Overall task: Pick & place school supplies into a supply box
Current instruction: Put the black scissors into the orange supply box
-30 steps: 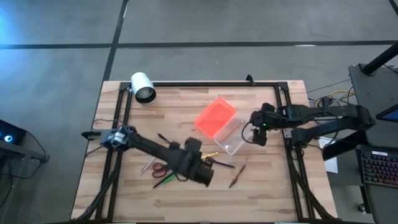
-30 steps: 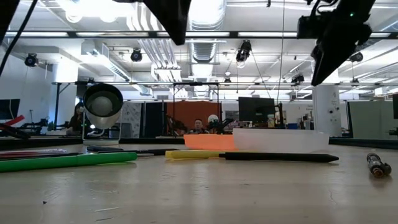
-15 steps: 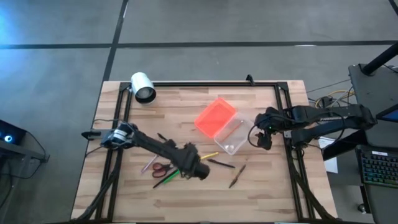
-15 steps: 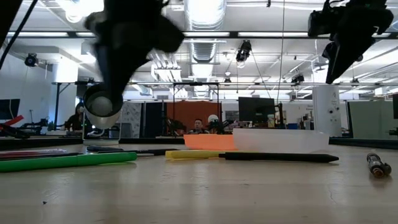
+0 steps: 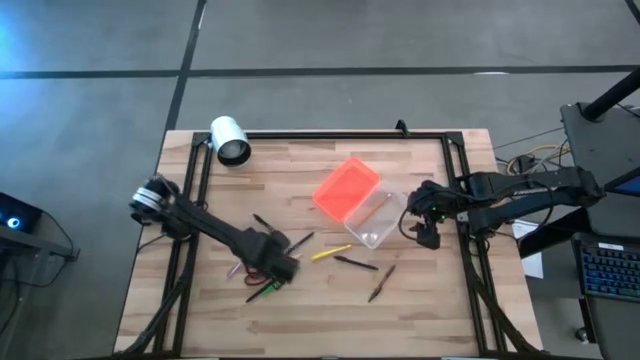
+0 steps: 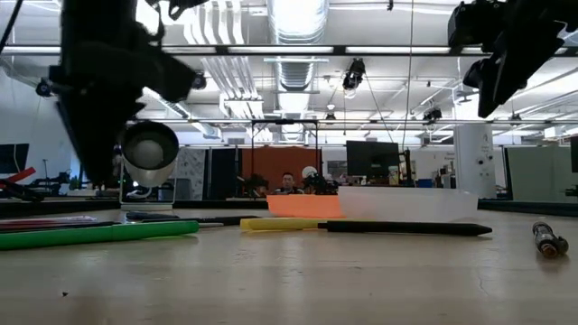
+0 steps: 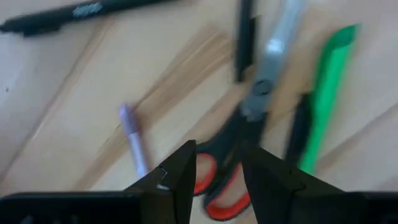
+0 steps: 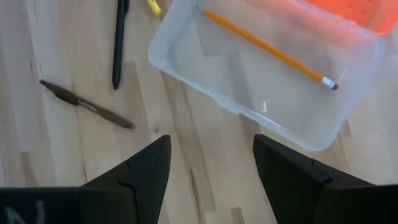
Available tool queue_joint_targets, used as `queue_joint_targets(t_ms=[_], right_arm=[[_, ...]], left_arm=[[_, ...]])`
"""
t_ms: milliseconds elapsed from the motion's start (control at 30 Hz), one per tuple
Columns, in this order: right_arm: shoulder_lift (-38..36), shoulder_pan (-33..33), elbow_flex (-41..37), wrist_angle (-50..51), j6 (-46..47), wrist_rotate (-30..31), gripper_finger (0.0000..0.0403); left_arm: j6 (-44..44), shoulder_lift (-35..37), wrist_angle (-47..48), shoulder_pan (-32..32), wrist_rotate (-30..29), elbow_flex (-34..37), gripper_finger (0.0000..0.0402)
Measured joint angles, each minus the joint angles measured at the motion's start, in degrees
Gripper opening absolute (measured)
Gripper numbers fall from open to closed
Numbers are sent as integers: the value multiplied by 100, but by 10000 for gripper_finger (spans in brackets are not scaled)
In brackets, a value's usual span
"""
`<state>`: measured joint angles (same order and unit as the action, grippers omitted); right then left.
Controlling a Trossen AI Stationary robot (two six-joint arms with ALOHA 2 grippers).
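Note:
The red-handled scissors (image 7: 252, 115) lie flat on the table among a green marker (image 7: 323, 93), a pink pen (image 7: 134, 134) and black pens (image 7: 74, 12). My left gripper (image 7: 219, 163) points down just over the scissors' red handles (image 7: 214, 190); it is open and touches nothing. The clear supply box (image 8: 267, 81) stands open with one yellow pencil (image 8: 267, 46) inside, its orange lid (image 5: 347, 188) beside it. My right gripper (image 8: 211, 162) hangs open above the table by the box's right side, also seen as my right gripper (image 5: 425, 225) from above.
A yellow marker (image 5: 330, 253), a black pen (image 5: 355, 263) and a brown pen (image 5: 381, 283) lie near the table's middle front. A white cylinder (image 5: 230, 140) stands at the far left corner. A black frame (image 5: 330, 134) runs along the table's edges.
My left gripper has travelled toward the table's left edge and come down, from over the yellow marker and black pen to over the scissors, turning as it went. The supplies and the box have stayed where they were.

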<state>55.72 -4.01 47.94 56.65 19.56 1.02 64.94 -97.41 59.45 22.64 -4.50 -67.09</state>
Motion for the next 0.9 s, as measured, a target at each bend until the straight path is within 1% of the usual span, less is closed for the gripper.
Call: queue_joint_targets(t_ms=[100, 200, 300, 400, 500, 600, 700, 800, 900], right_arm=[[0, -15, 0, -49, 90, -3, 221], [30, -28, 0, -49, 151, -2, 221], [97, -35, 0, -68, 279, -2, 221], [207, -37, 0, -71, 333, -2, 221], [351, -37, 0, -75, 342, -2, 221], [519, -37, 0, -79, 344, -2, 221], [706, -37, 0, -105, 338, -1, 221], [915, -37, 0, -230, 267, 0, 221], [1152, -37, 0, -382, 250, 0, 221]], left_arm=[[-38, 397, -550, 8, 96, 521, 113], [-221, 721, -969, 13, 99, 882, 113], [-222, 838, -967, 7, 143, 1155, 113], [-241, 876, -998, 29, 485, 1299, 113], [-587, 874, -1136, 322, 632, 1297, 113], [-960, 872, -1332, 726, 377, 1263, 113], [-931, 870, -1393, 1032, -38, 1284, 113], [-790, 868, -1396, 1203, -413, 1301, 113], [-802, 868, -1406, 1246, -687, 1301, 113]])
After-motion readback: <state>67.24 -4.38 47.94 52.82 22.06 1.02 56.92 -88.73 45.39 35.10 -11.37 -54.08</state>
